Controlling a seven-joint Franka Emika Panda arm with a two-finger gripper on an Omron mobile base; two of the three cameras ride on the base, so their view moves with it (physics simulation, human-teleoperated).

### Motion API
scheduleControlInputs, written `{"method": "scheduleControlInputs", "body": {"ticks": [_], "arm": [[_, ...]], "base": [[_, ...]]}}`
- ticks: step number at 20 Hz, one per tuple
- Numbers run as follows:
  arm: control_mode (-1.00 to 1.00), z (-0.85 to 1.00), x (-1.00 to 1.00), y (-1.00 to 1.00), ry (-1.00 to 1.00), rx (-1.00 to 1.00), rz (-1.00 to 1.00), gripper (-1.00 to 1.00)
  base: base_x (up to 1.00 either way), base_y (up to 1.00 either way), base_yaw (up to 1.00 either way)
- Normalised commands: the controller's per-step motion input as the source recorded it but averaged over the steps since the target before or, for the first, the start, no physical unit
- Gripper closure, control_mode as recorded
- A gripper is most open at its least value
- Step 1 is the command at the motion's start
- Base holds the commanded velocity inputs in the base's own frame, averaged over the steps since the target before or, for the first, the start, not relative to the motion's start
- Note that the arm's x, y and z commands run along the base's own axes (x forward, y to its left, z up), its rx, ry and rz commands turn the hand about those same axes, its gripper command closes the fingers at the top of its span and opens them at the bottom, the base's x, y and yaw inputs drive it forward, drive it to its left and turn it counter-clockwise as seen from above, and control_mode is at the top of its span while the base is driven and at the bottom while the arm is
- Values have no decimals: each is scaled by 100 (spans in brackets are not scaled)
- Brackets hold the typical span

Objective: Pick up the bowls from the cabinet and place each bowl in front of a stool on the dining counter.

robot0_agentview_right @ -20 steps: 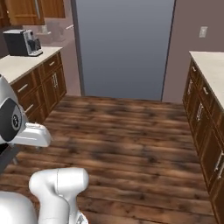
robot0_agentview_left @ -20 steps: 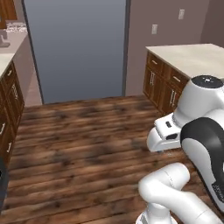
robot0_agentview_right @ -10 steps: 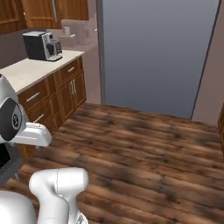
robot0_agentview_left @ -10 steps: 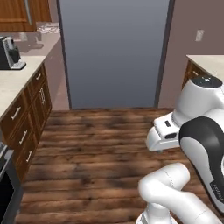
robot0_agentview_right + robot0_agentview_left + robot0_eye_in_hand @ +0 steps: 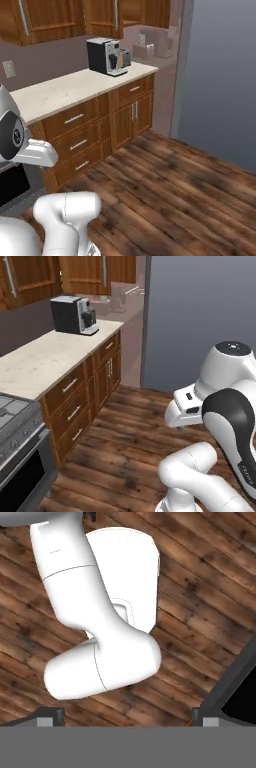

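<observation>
Arm folded over the wood floor (image 5: 165,195), hand (image 5: 127,719) wide open and empty.

In the hand view the two fingertips (image 5: 50,716) stand far apart at the bottom, pointing down at dark floor planks with nothing between them. To the left, a beige table (image 5: 45,363) over wooden drawers (image 5: 70,406) carries a black coffee machine (image 5: 75,315). Brown wall cabinets (image 5: 35,276) with long silver handles hang above it, the doors over the coffee machine open. A stove (image 5: 15,431) sits at the near left; a grey panel (image 5: 200,316) fills the far wall. I cannot see the bowls.
</observation>
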Motion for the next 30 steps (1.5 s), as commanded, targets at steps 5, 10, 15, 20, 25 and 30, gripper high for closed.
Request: {"method": "scheduleControlInputs", "body": {"ticks": [5,10,15,20,25,30], "arm": [[100,0,0,0,0,0,0,-100],[100,0,0,0,0,0,0,-100],[100,0,0,0,0,0,0,-100],[100,0,0,0,0,0,0,-100],[100,0,0,0,0,0,0,-100],[100,0,0,0,0,0,0,-100]], "base": [[89,-34,62],[50,-64,51],[9,-90,49],[5,-93,37],[1,-100,18],[1,-100,5]]}}
